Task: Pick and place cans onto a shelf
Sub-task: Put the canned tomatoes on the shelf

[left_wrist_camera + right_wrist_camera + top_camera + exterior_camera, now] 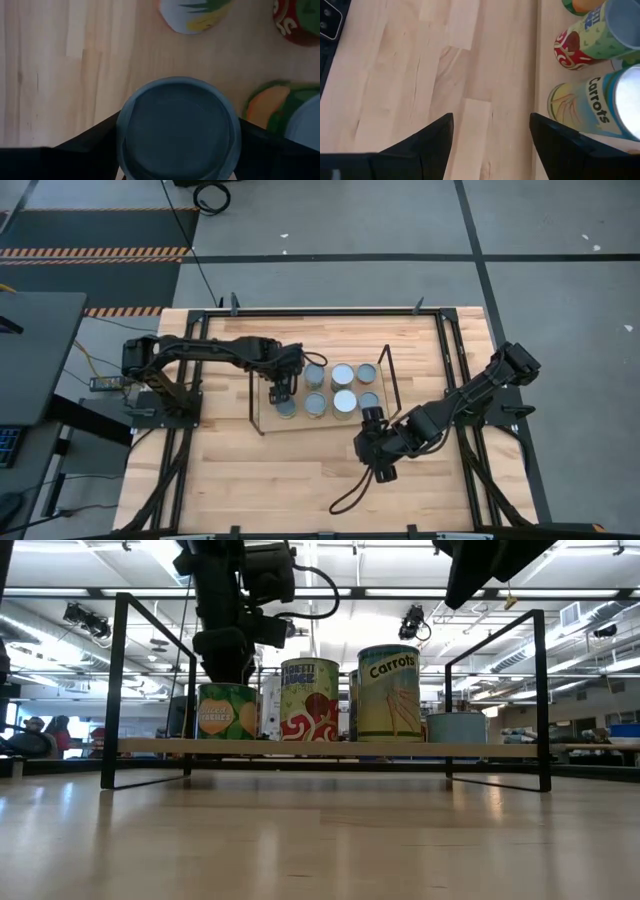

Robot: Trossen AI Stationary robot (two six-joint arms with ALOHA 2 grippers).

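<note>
The shelf (262,380) is a low wooden platform with black wire end frames, and it also shows in the low view (300,748). Several cans stand on it in two rows. My left gripper (285,394) reaches down over the near-left can (177,125), which has a green label (226,710), and is shut on it. My right gripper (377,460) is open and empty over the bare table near the shelf's near right corner. Its fingers (490,135) frame only wood. My left gripper pinches the can between its two fingers, on opposite sides just below the lid's rim (122,137). The fingers come from above, pointing down. The can is upright and its base rests on the shelf's near-left part (226,740).
A red-and-green can (310,700) and a "Carrots" can (390,690) stand right of the held one, and both show in the right wrist view (592,107). The wire end frames (118,690) rise at both ends of the shelf. Bare tabletop (280,480) lies near the front edge.
</note>
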